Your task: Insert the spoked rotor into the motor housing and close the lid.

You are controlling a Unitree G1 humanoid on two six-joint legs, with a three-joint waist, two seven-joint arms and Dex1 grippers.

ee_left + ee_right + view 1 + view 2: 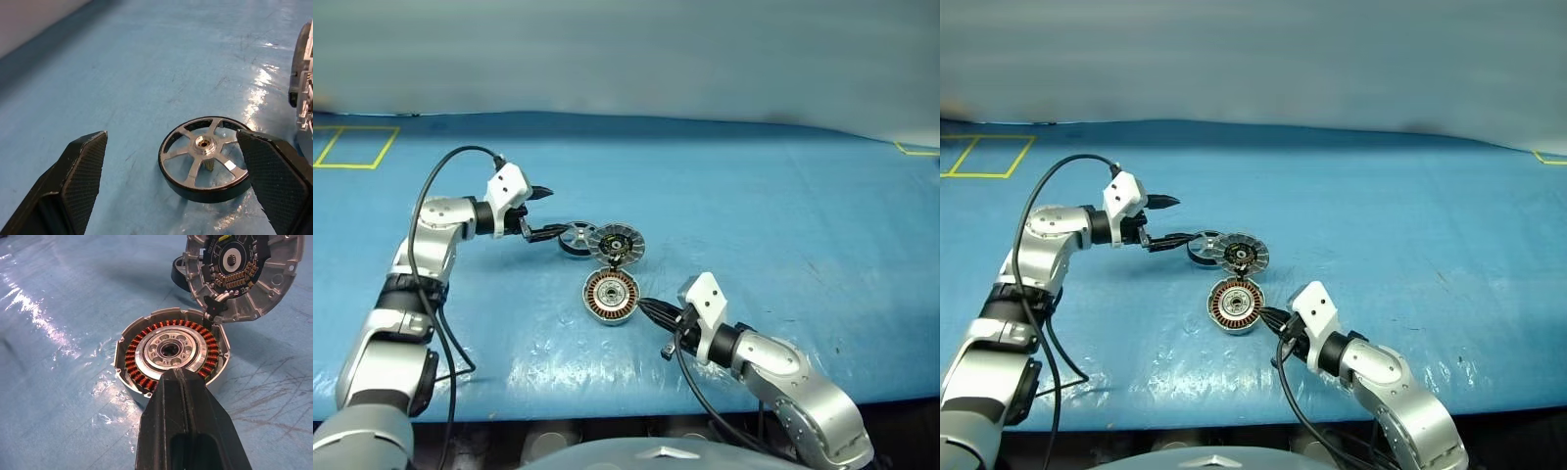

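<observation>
While the spoked rotor lies outside the motor housing between the wide-open, empty left gripper fingers, nothing is inserted, the lid stands open, and the right gripper is closed, empty.

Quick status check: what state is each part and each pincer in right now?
Motor housing: upright on the table, open, windings exposed, no rotor inside.
Lid: tilted up behind the housing, not closed.
Spoked rotor: flat on the table, not gripped.
Left pincer: open, fingers either side of the rotor.
Right pincer: shut, empty, at the housing's rim.
</observation>
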